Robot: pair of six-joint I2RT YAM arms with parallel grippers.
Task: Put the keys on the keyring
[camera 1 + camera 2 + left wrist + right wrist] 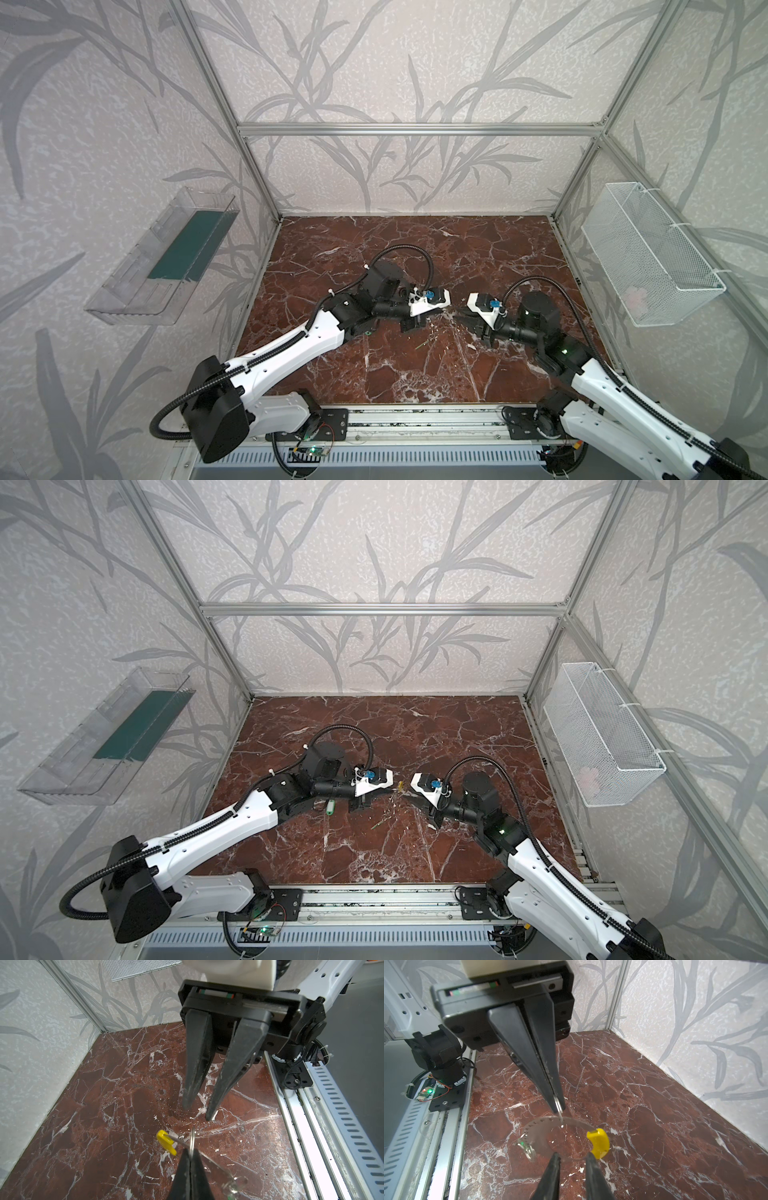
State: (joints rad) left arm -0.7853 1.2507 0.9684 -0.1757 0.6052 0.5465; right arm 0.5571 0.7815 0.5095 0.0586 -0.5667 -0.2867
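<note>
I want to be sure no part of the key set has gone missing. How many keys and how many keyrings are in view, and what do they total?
keys: 2
keyring: 1
total: 3

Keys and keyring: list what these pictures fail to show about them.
- Keyring: in a top view only its yellow sleeve shows, too small.
- Item hanging on the keyring: blurred in both wrist views; probably a key.
- Green tag: at the left arm's edge in a top view; its key is not visible.
- Right gripper: contact with the keyring unclear, right wrist view.
</note>
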